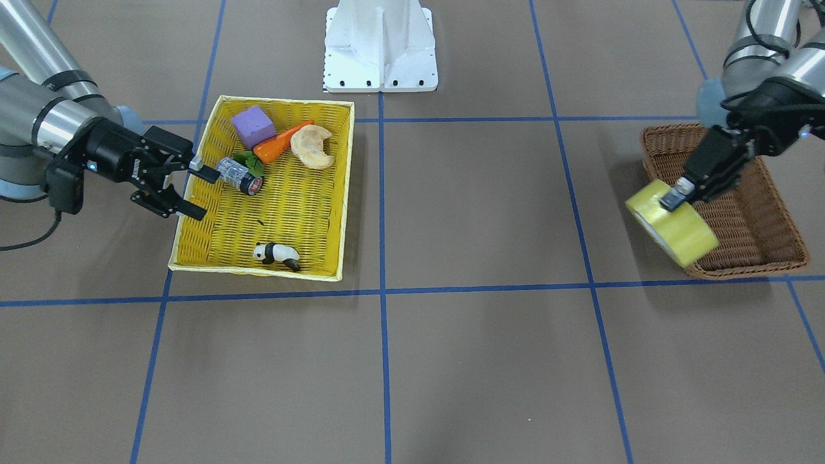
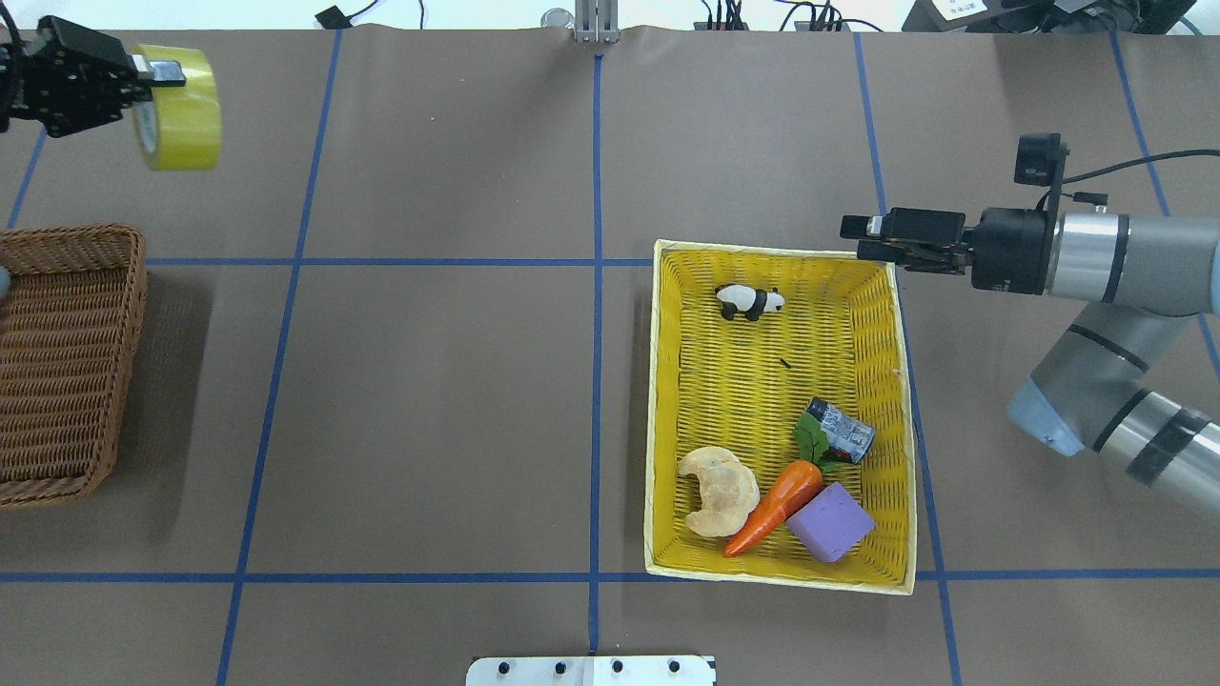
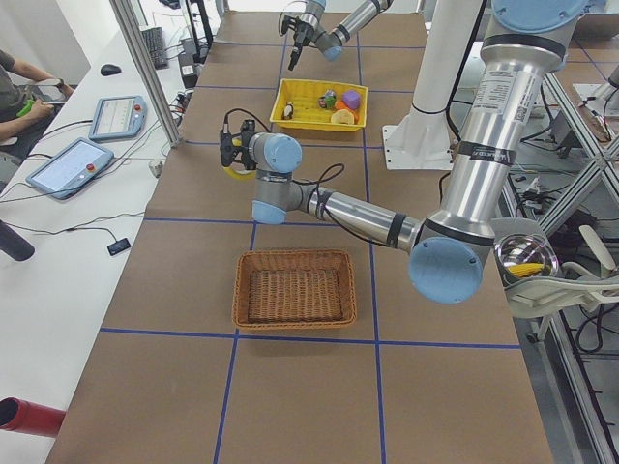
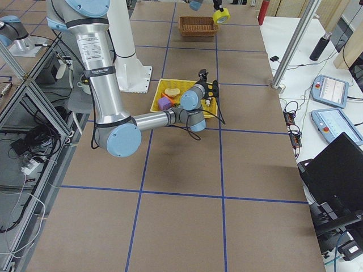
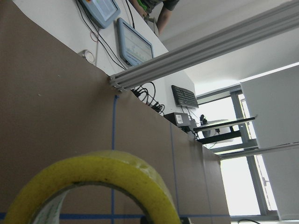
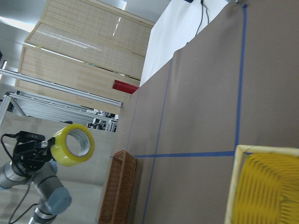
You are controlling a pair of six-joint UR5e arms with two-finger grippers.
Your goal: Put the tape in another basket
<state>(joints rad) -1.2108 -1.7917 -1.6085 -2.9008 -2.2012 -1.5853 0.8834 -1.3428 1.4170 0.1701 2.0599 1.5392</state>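
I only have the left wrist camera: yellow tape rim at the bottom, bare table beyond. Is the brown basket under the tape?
Observer: No. In the overhead view, the tape in the left gripper shows beyond the brown basket's far rim, not above it.
Operator: Is the right arm anywhere near me?
Observer: No. The right gripper hangs open at the yellow basket, at the table's other end.

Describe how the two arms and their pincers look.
Both arms, left arm and right arm, are silver tubes with black bands and pale blue-grey joint caps. The left pincer and right pincer are black, two-fingered, each with a small blue light. A black cable trails from the right wrist.
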